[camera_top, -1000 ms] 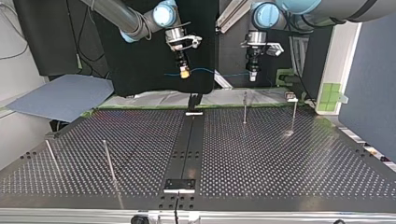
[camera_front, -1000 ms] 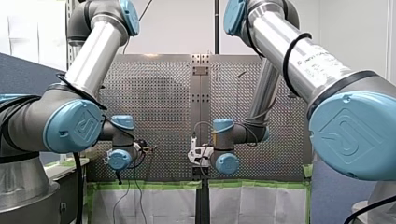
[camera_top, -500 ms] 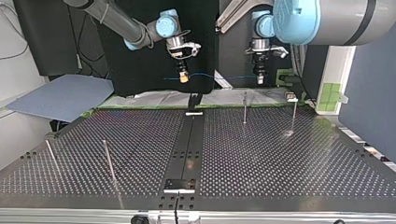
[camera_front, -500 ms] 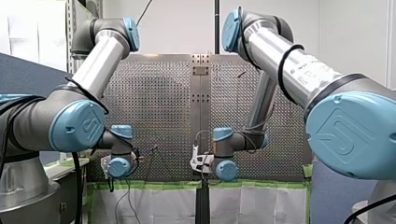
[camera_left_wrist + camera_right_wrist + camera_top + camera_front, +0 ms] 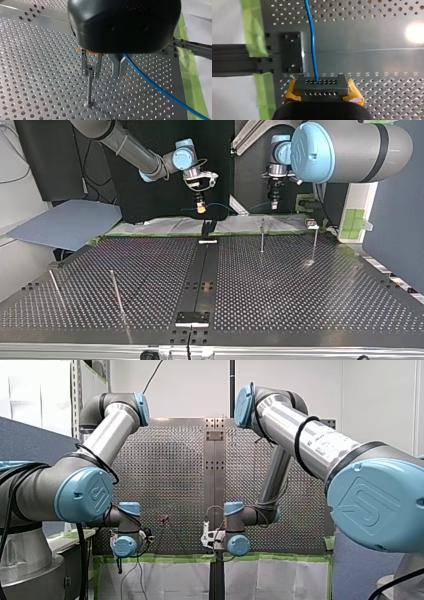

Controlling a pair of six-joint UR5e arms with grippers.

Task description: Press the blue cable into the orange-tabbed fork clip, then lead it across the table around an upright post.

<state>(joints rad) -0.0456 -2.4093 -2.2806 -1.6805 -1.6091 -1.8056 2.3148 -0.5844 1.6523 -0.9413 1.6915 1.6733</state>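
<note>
right hand (image 5: 200, 208): upper centre-left of the top view, above the far edge of the table; yellow-padded fingers pinched narrow onto the cable.
thin blue cable (image 5: 220, 204): in the air, strung between the two hands.
left hand (image 5: 273, 202): upper centre-right of the top view; metal fingers closed on the cable.
orange-tabbed metal fork clip (image 5: 90, 65): atop a thin post, just beside the left hand's fingers; cable runs on their other side.
perforated metal table (image 5: 300, 290): carries thin upright metal posts (image 5: 116, 292), lower left and upper right.
</note>
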